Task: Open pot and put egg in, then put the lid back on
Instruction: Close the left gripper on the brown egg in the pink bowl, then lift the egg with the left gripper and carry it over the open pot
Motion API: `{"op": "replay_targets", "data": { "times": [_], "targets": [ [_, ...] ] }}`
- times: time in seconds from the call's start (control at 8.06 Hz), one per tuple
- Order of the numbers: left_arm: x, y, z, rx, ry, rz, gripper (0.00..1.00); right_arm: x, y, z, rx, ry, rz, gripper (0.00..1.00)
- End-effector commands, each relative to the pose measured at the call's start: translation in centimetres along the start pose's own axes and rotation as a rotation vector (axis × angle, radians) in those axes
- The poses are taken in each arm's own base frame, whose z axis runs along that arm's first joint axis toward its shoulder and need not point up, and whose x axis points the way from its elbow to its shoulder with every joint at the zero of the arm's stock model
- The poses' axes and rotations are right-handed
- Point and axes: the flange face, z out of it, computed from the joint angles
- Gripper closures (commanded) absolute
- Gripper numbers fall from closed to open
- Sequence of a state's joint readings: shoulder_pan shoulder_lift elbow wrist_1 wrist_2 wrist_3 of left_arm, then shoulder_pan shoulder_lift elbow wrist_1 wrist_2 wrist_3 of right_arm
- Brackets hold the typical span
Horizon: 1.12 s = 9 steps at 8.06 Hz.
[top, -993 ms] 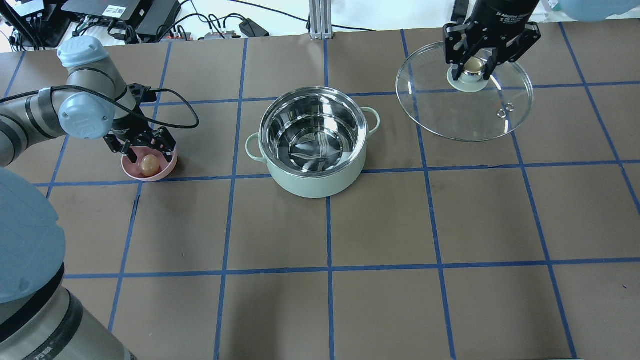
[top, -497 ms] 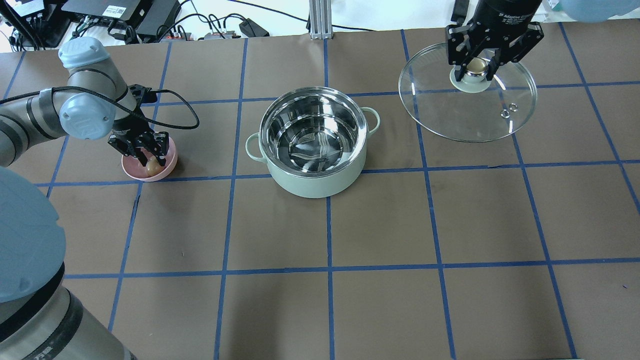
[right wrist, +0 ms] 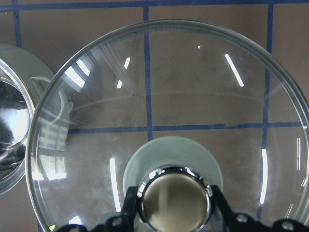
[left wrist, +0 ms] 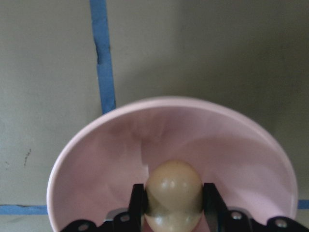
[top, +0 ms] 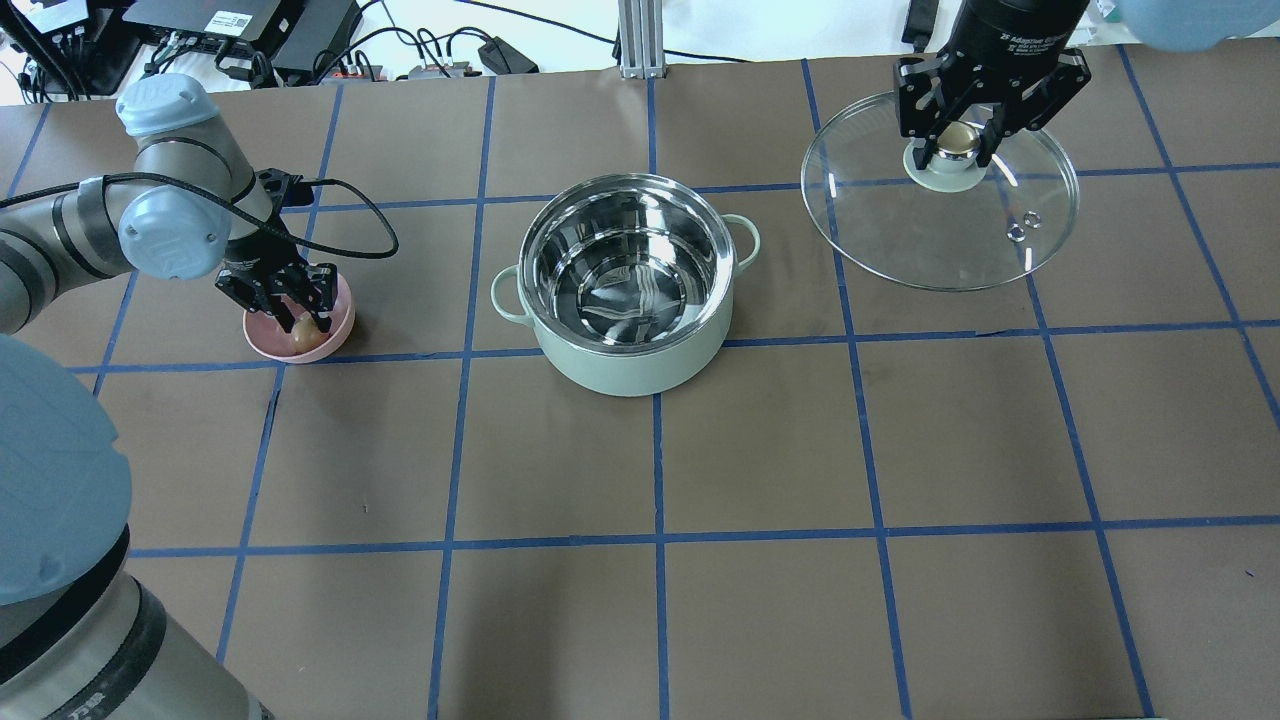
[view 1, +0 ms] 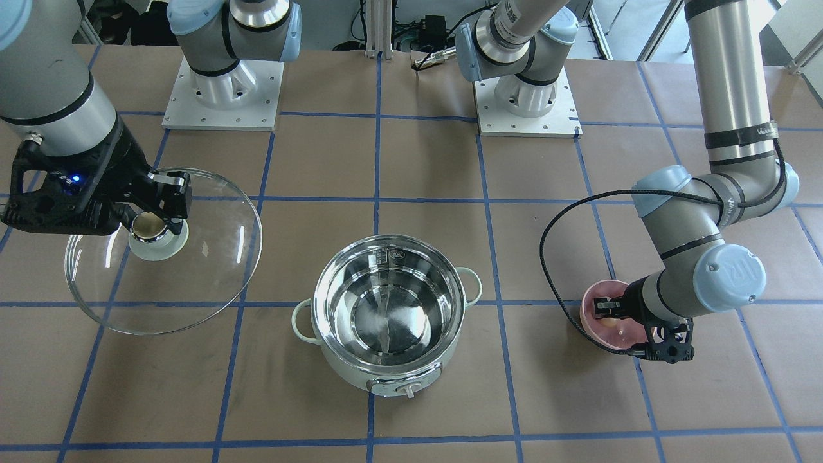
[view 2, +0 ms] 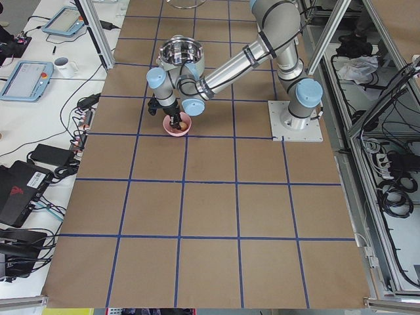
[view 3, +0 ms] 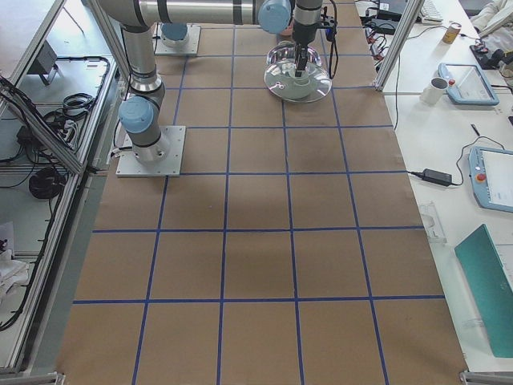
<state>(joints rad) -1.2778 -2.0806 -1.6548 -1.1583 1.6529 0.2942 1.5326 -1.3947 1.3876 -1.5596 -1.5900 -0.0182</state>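
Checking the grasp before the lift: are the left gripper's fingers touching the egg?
Touching. The left wrist view shows the egg pinched in the left gripper, both fingers against its sides, no gap.

The pot [top: 628, 300] stands midway between the tabletop [top: 760, 450]'s left and right edges, nearer the far edge. Left of it, the egg [left wrist: 174, 191] lies in the bowl [left wrist: 241, 150], between the left gripper [top: 297, 322]'s fingers [left wrist: 210, 203]. The lid [top: 940, 235] is held up right of the pot.
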Motion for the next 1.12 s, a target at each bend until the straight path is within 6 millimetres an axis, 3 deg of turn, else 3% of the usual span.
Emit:
{"op": "replay_targets", "data": {
  "times": [0.0,0.25,0.5,0.74,0.99],
  "targets": [
    [0.0,1.1,-4.0,0.061,-0.020,-0.017,0.91,0.0,0.1,0.1,-0.002,0.001,-0.003,0.97],
    [1.3,3.3,-8.4,0.098,-0.022,-0.037,0.91,0.0,0.1,0.3,-0.007,0.001,-0.003,0.97],
    [5.4,6.2,-14.0,0.183,0.007,-0.013,0.91,0.0,0.3,0.3,-0.008,0.002,-0.003,0.97],
    [11.9,8.2,-17.9,0.252,0.065,-0.087,0.91,0.0,0.3,0.6,-0.013,0.004,-0.003,0.97],
    [19.6,8.9,-18.7,0.314,0.086,-0.091,0.91,0.0,0.3,0.6,-0.013,0.004,-0.003,0.97]
  ]
}}
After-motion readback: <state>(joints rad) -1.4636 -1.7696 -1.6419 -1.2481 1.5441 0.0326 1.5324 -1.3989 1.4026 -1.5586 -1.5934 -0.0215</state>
